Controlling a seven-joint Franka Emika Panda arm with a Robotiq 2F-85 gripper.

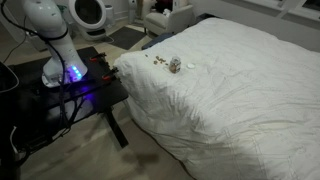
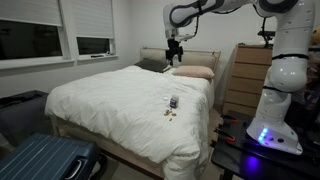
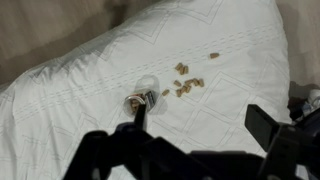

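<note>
the gripper (image 2: 176, 52) hangs high over the bed, upper middle of an exterior view, its jaws spread wide and holding nothing. the white arm (image 2: 222, 8) arches in from the upper right to carry it there, well clear of the bedding. in the wrist view, just left of centre above the two dark fingers, the small clear container (image 3: 142, 97) rests far below on the white duvet (image 3: 70, 120). it looks upright, though the blur leaves that uncertain. a scatter of brown bits (image 3: 186, 83) lies just beside it to the upper right, apart from the container. they look like spilled contents, and the soft quilt probably keeps them from rolling. two pillows (image 2: 192, 72) lean against the headboard well beyond the gripper. a wooden dresser (image 2: 245, 75) stands right of centre. the robot base (image 2: 275, 135) glows blue at lower right, and a dark suitcase (image 2: 45, 160) sits at lower left.
</note>
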